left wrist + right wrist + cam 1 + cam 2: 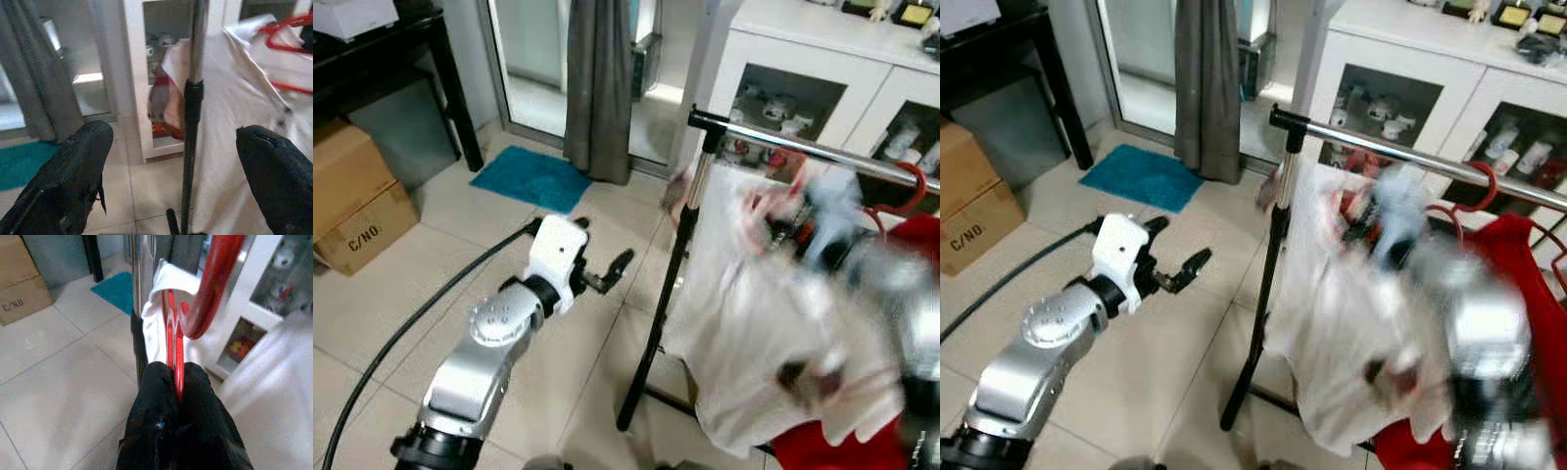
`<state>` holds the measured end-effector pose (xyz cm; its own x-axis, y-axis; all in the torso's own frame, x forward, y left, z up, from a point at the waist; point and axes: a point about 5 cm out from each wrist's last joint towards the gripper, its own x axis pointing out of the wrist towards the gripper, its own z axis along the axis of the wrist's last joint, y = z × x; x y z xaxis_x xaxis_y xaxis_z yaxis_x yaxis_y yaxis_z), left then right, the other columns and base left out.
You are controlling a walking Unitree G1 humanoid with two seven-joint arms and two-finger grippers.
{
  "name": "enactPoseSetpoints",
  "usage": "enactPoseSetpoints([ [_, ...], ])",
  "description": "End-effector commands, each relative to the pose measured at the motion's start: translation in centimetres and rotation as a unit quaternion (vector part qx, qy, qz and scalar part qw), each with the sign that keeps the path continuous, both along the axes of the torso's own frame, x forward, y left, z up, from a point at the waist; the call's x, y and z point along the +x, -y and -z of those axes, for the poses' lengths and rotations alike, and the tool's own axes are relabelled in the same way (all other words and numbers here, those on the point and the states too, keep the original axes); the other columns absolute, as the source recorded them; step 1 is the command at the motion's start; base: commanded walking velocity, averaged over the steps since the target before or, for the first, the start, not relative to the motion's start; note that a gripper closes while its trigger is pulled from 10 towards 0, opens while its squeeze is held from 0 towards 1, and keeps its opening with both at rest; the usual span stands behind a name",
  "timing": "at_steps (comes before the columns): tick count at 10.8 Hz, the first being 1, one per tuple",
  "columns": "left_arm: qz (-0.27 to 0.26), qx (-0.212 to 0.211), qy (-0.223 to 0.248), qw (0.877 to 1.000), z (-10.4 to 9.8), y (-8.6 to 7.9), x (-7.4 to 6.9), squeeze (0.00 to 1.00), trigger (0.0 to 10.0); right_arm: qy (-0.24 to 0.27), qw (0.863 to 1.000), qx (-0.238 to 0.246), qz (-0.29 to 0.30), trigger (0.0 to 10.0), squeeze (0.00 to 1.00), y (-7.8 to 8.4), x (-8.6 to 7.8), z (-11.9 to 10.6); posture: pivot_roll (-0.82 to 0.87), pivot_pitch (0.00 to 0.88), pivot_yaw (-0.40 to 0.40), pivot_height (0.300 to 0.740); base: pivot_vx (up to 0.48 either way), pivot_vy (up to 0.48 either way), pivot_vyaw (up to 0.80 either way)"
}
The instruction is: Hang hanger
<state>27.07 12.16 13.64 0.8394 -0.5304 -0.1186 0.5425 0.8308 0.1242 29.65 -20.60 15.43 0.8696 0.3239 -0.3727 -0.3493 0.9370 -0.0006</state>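
Even indoor light fills the room, brightest where daylight comes through the glass door (533, 49) behind the grey curtain (597, 83). The head views are sharp on the tiled floor (460, 255) but heavily smeared by motion over the white shirt (773, 323) and the right arm (891, 284) — shapes dissolve there. The wrist views are softly focused, their near black fingers (73, 171) blurred.

The floor (509, 294) was laid in pale glossy tiles, with a teal mat (532, 177) lying before a glass door (530, 59) through which daylight came, and a grey curtain (598, 88) hanging beside it. A white cabinet (822, 59) with glass-fronted compartments stood along the far wall. A cardboard box (357, 201) sat under a dark table (386, 54) at the left.
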Motion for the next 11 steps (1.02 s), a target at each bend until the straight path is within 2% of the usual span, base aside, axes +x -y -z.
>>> enactPoseSetpoints([
  [1,-0.011,-0.002,0.000,1.000,0.1,-0.2,-0.1,0.36,10.0,0.041,0.999,-0.008,0.007,0.0,0.00,0.0,0.0,-1.7,0.06,0.000,-0.062,0.740,0.000,0.000,0.00],
  [4,-0.030,0.000,-0.003,1.000,0.8,-0.2,-0.1,0.36,10.0,0.075,0.992,0.044,0.095,0.0,0.00,-1.5,-2.1,1.5,0.06,0.003,-0.067,0.740,-0.172,0.000,0.00],
  [5,-0.040,-0.002,-0.005,0.999,1.0,-0.3,-0.2,0.36,10.0,0.080,0.990,0.046,0.109,0.0,0.00,-1.7,-2.5,2.1,0.06,0.007,-0.066,0.740,-0.292,0.000,0.00],
  [8,-0.053,-0.002,-0.017,0.998,1.7,-0.5,-0.6,0.36,10.0,0.090,0.987,0.048,0.122,0.0,0.00,-2.6,-3.0,3.0,0.06,0.018,-0.067,0.740,-0.307,0.000,0.00],
  [11,-0.052,-0.001,-0.015,0.999,1.6,-0.6,-0.5,0.36,10.0,0.105,0.988,0.055,0.103,0.0,0.00,-3.9,-2.8,2.6,0.06,0.014,-0.063,0.740,-0.309,0.000,0.00],
])
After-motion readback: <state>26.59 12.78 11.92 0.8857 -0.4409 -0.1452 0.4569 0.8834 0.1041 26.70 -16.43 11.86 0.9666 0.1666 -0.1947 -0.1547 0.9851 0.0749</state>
